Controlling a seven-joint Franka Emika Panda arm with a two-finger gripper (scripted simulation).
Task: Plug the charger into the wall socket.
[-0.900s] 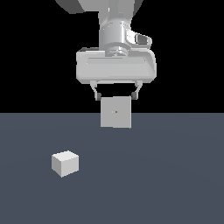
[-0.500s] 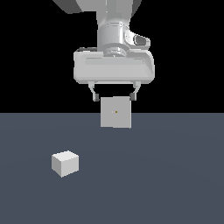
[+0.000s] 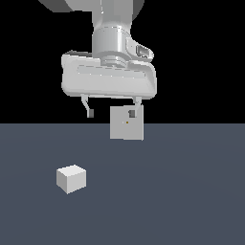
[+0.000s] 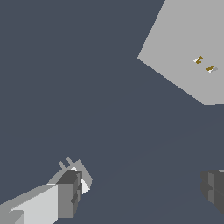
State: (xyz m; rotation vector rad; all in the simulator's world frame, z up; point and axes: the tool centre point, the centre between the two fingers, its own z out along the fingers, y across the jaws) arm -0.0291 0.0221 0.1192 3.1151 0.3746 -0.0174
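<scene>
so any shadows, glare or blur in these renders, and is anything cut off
Exterior view: flat, even light, no cast shadow under the charger, no glare, sharp edges, black backdrop; the arm is cropped at the top. Wrist view: equally sharp and shadowless; the wall socket runs off the frame edge, and both fingers of the open claw are cropped.

Flat dark blue-grey tabletop (image 3: 191, 201). Resting on it toward the exterior view's left, a small white-grey charger (image 3: 71, 178); farther back, well apart, an upright grey wall socket (image 3: 126, 123).
</scene>
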